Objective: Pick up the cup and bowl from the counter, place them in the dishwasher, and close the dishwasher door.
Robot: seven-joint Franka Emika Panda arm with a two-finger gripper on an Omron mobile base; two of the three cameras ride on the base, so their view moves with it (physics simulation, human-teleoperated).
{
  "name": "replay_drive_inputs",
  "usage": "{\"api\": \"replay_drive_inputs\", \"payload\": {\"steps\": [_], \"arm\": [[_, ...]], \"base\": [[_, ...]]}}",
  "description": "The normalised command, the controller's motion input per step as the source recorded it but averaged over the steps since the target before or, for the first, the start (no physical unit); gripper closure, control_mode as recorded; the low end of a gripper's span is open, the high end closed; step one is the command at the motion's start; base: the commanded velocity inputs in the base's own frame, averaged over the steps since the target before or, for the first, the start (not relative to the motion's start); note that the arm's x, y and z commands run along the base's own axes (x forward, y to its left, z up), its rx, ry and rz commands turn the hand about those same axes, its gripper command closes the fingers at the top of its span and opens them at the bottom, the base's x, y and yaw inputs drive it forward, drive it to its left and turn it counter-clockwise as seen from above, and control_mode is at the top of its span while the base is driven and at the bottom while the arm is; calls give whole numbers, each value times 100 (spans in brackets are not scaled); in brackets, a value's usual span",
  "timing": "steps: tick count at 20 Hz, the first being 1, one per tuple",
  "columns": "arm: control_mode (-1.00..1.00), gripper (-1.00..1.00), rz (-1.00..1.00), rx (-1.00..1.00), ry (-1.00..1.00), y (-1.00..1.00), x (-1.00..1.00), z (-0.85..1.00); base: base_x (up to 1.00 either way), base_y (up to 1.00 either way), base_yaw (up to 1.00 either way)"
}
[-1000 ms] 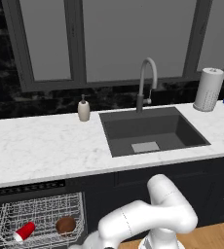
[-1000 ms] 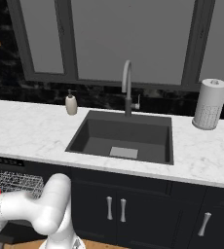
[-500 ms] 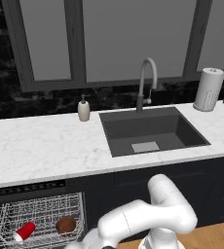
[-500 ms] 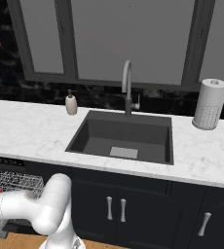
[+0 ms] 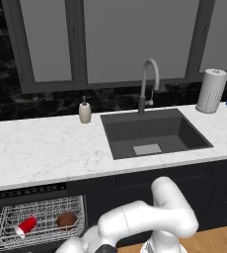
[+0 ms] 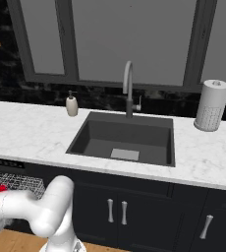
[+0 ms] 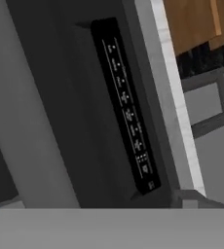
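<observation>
cup [image 5: 25, 225]: lying on its side in the white wire rack, lower left of the left base frame
bowl [image 5: 66, 219]: in the same rack, just right of the cup
dishwasher [image 5: 36, 222]: under the surface [image 5: 41, 148], rack showing
control strip [image 7: 126, 104]: dark, slanting across the hand frame beside a grey bar
tool: spread wide, pinching nothing
soap bottle [image 5: 85, 111]: on the surface, left of the sink [image 5: 152, 133]

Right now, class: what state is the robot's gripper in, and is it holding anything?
Gripper: open; the cup and bowl lie in the dishwasher rack, so it holds neither.
</observation>
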Motion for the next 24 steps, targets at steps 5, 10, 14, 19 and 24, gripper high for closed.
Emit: {"api": "replay_drive_inputs", "payload": {"steps": [5,10,14,19,24], "arm": [[-100,-100,-8,-11,-12,0,98,1],[-100,-100,-2,-11,-2,-1,90,0],[-100,-100,0,-9,0,-1,83,0],[-100,-100,0,-11,0,0,91,0],[-100,-100,0,-16,0,0,100,0]], "base": [[0,0,0],[0,0,0],[0,0,0],[0,0,0],[0,0,0]]}}
